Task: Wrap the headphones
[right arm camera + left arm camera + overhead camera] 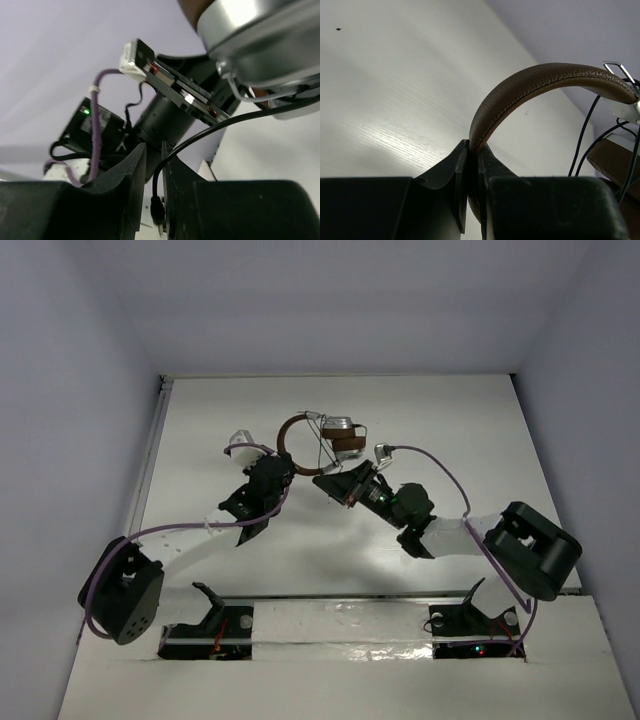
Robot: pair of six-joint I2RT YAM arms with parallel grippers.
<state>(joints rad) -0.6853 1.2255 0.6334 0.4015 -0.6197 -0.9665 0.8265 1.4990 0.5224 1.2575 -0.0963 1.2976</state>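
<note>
I am pinching the brown headband (535, 80) between the closed fingers of my left gripper (474, 146) and nipping the thin dark cord (210, 132) near its plug in my right gripper (154, 150), the headphones (325, 438) being held between both above the far middle of the table (460, 430).

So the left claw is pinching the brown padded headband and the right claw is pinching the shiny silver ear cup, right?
Not quite. The left gripper does pinch the brown padded headband, but the right wrist view shows the right gripper pinching the thin black cord, not the silver ear cup.
</note>
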